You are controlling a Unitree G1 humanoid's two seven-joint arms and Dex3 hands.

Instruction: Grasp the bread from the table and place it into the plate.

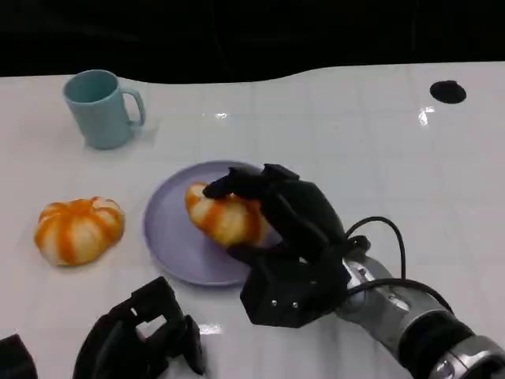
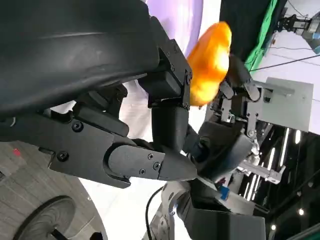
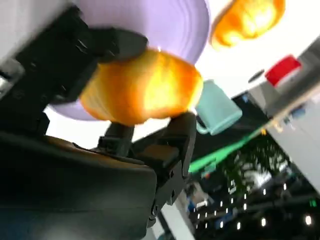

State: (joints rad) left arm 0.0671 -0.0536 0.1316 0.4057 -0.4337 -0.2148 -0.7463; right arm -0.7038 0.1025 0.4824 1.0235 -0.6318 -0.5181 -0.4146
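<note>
While the right hand point(image 1: 272, 229) is opening its black fingers point(image 1: 237, 183) around it, the bread point(image 1: 225, 215), an orange loaf with pale stripes, is sitting over the right half of the lavender plate point(image 1: 170, 233); whether its underside is touching the plate or hanging just above it cannot be told. The right wrist view is showing the same loaf point(image 3: 142, 86) between fingers above and below, with the plate point(image 3: 165, 25) behind it. The silver right forearm point(image 1: 418, 324) is reaching in from the lower right with a black cable point(image 1: 390, 245) looping over the wrist. The left hand point(image 1: 146, 332) is resting low near the front edge of the table, its fingers closed and holding nothing, well clear of the plate. A second striped orange loaf point(image 1: 79, 229) is lying on the table to the left of the plate, apart from it, and a pale teal mug point(image 1: 101, 108) is standing upright farther back on the left, its handle pointing right. The white tabletop point(image 1: 355, 142) is glossy, catching small bright reflections of the lights, and a dark round spot point(image 1: 447, 91) is showing near its far right edge. Beyond the table's far edge the room is looking dark, while the wrist views are catching green fabric point(image 2: 265, 40), pale panels and scattered points of light.
</note>
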